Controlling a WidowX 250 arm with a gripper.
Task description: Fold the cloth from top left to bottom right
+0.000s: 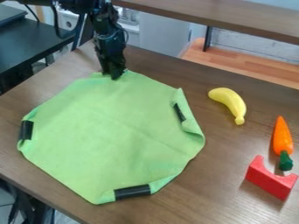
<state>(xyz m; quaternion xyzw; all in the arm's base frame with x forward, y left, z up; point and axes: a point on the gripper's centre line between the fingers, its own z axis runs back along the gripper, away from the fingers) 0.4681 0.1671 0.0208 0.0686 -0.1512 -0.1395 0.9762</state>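
Brown tabletop (219,192) lies between the green cloth (116,131), near the front edge, and the banana (229,101). At the cloth's far edge is the gripper (114,75), clenched or released, I cannot tell.

Looks like a lab, I think: robot arm (109,39) over a wooden table (231,148). Background's kinda hard to read.
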